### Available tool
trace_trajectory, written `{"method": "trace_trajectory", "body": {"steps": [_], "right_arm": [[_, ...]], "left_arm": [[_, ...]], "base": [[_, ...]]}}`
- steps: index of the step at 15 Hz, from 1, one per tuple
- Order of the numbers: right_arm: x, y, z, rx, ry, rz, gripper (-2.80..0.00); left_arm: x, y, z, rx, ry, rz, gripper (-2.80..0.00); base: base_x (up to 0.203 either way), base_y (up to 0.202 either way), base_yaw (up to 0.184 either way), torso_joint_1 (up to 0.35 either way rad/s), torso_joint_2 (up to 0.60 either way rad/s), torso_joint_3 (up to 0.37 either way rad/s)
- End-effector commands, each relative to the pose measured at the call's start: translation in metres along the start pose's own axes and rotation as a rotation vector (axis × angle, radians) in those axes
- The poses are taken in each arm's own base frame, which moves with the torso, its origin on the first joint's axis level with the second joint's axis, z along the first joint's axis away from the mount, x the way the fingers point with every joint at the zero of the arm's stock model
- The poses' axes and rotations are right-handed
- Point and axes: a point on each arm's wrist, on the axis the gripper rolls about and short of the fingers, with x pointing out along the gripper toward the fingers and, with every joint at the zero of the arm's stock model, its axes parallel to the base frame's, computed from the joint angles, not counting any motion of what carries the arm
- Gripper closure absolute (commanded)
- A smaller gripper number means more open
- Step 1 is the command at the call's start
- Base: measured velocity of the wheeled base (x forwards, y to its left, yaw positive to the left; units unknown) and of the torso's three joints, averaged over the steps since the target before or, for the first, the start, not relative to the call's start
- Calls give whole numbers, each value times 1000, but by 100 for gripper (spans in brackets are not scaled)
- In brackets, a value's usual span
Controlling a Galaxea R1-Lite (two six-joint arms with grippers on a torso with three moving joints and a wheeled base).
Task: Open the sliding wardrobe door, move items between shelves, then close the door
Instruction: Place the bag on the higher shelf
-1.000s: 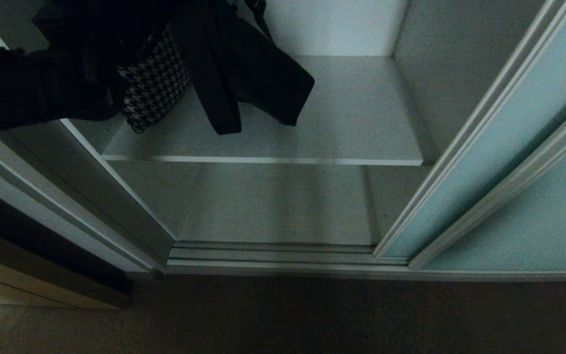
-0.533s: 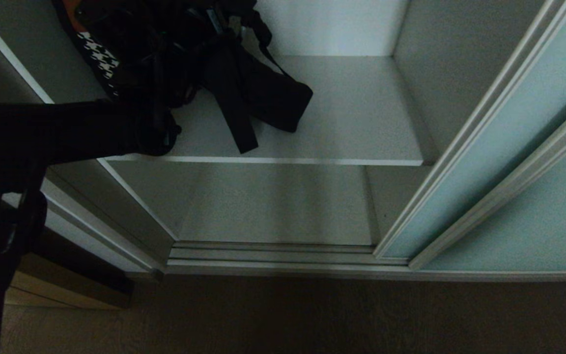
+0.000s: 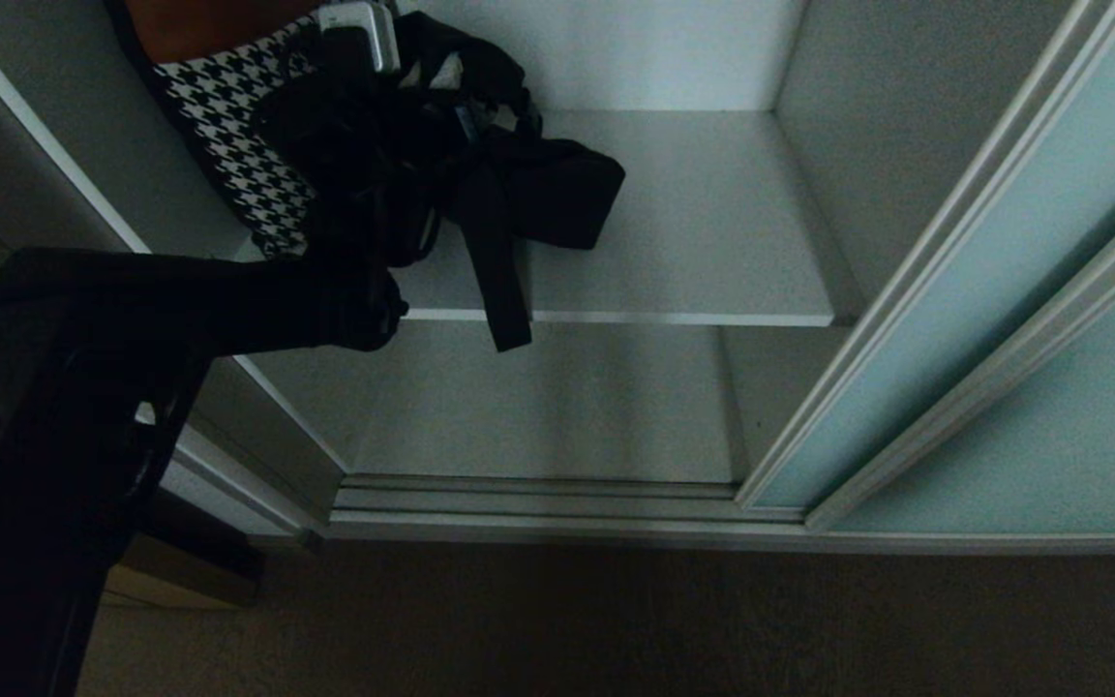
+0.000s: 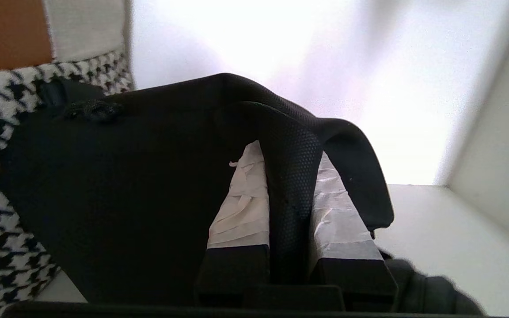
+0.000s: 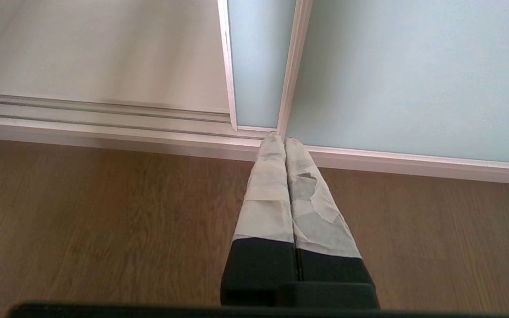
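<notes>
Two taped fingers (image 4: 241, 207) of the left gripper (image 4: 287, 207) are pinched on the textured black strap (image 4: 292, 176), which runs up between them, so the soft black shoulder bag (image 3: 538, 198) is being carried by its strap rather than its body. That seems sensible: the fabric is limp, and the strap gives the narrow jaws something firm to close on. From the head view the gripper itself is lost in the dark tangle over the left part of the upper shelf (image 3: 712, 223), with the bag's body sagging onto the board and a loose strap end (image 3: 504, 310) hanging over the shelf's front edge. Just beside it, toward the left wall, stands a houndstooth-patterned item (image 3: 228, 145) with an orange top; in the left wrist view the black bag looks pressed against it. The lower shelf (image 3: 538, 407) lies below. The sliding wardrobe door (image 3: 954, 310) is pushed to the right, leaving the opening free for the arm. The right gripper (image 5: 285, 176) hangs parked over the wooden floor (image 5: 104, 221), fingers pressed together on nothing, tips near the door track (image 5: 104, 115).
</notes>
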Motion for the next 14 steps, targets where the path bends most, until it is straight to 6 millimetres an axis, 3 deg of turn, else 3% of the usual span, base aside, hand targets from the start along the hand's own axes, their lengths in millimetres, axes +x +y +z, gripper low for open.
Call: {"method": "trace_trajectory", "body": {"steps": [1, 2, 3, 7, 8, 9, 11, 14], "right_arm": [[0, 0, 0, 0, -2, 0, 0], [0, 0, 0, 0, -2, 0, 0], [0, 0, 0, 0, -2, 0, 0], [0, 0, 0, 1, -2, 0, 0], [0, 0, 0, 0, -2, 0, 0], [0, 0, 0, 1, -2, 0, 0], [0, 0, 0, 0, -2, 0, 0], [0, 0, 0, 0, -2, 0, 0]], "left_arm": [[-5, -7, -23, 13, 27, 6, 0], [-3, -7, -10, 14, 10, 13, 0], [-3, -8, -10, 15, 14, 13, 0], [-6, -10, -23, 25, 35, 11, 0], [-7, -10, -29, 27, 50, 12, -214], [-7, -10, -34, 29, 65, 18, -280], [-8, -11, -38, 32, 81, 27, -280], [-6, -15, -24, 27, 80, 14, -280]], "base": [[0, 0, 0, 0, 0, 0], [0, 0, 0, 0, 0, 0], [0, 0, 0, 0, 0, 0], [0, 0, 0, 0, 0, 0], [0, 0, 0, 0, 0, 0], [0, 0, 0, 0, 0, 0], [0, 0, 0, 0, 0, 0], [0, 0, 0, 0, 0, 0]]}}
